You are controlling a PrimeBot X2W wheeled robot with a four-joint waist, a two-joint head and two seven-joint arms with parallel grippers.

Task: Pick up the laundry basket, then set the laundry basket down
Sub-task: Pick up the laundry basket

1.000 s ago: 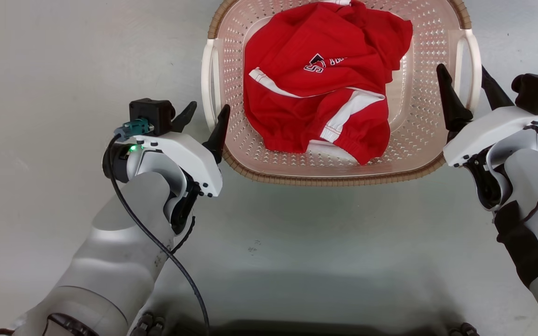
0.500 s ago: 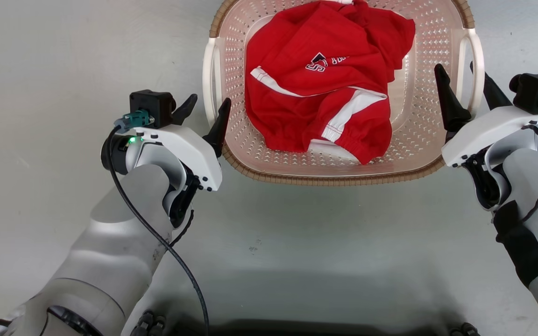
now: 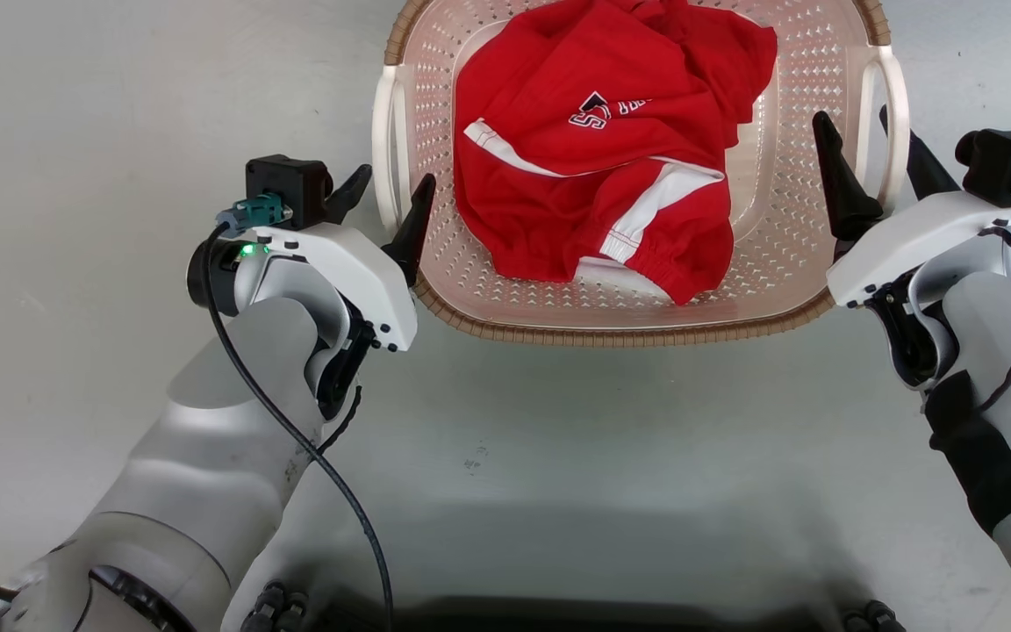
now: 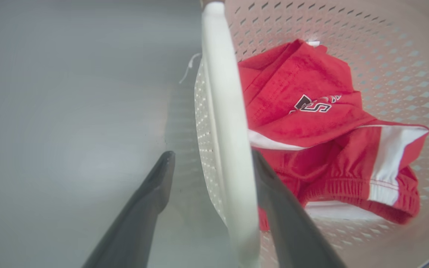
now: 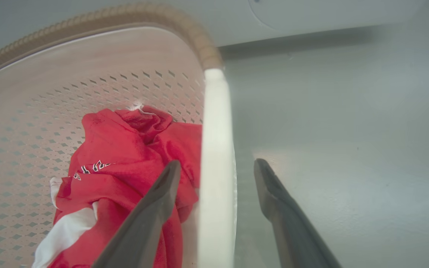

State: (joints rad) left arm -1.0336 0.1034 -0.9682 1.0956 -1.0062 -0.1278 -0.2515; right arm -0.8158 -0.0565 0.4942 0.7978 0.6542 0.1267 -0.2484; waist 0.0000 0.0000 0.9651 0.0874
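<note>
Laundry basket, head view: small pale pink perforated plastic laundry basket (image 3: 791,254), brown woven-look rim, on grey floor (image 3: 119,132), red-and-white garment (image 3: 593,158) inside.
Grippers, head view: left gripper (image 3: 390,197) and right gripper (image 3: 851,118) flank it, fingers spread.
Left wrist view: left gripper (image 4: 211,154) spread astride white handle (image 4: 222,111), inner finger just beside it.
Right wrist view: right gripper (image 5: 216,163) spread astride other white handle (image 5: 214,111), gaps both sides.

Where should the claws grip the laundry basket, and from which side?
Its white side handles: left claw on the left handle, right claw on the right handle, straddling each from the near end. Thin bars on opposite walls should let the laundry basket lift level.
</note>
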